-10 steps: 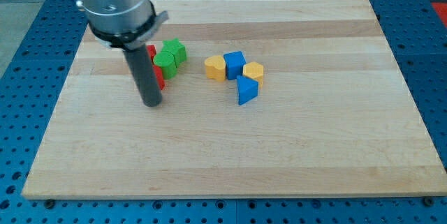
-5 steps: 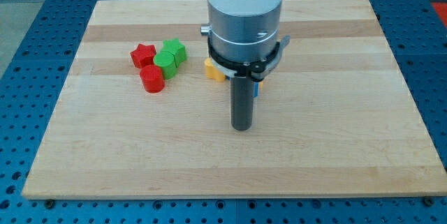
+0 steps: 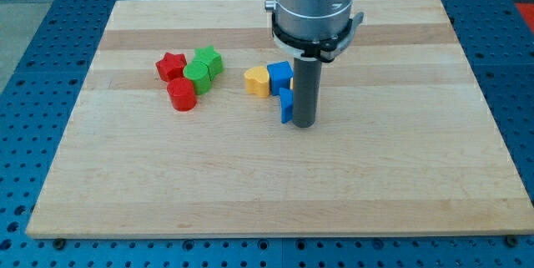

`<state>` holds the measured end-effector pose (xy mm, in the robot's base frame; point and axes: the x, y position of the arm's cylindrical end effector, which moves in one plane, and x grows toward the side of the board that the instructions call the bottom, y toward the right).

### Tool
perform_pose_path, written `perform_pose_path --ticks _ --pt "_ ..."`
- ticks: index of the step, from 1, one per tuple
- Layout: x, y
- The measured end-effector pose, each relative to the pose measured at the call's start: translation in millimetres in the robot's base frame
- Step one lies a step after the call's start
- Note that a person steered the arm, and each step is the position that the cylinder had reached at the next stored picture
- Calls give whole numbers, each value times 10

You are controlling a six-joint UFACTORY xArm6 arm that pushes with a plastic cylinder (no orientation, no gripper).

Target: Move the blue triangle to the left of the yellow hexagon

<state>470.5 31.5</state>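
Blue triangle [image 3: 286, 106] touching my tip [image 3: 304, 125] on its left, yellow hexagon hidden behind rod

arm [image 3: 315, 5]: silver-grey cylinder; black collar ring | my tip [image 3: 304, 125]: dark straight rod

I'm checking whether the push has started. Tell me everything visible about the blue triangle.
The blue triangle is a small glossy blue block, plastic by its look, lying on the wooden board near the centre. Only its left part shows; my rod hides the rest. My tip sits right against its right side, apparently touching. A blue cube stands just above it, close or touching.
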Motion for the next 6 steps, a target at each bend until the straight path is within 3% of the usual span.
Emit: perform_pose_path --ticks 6 --pt "-96 78"
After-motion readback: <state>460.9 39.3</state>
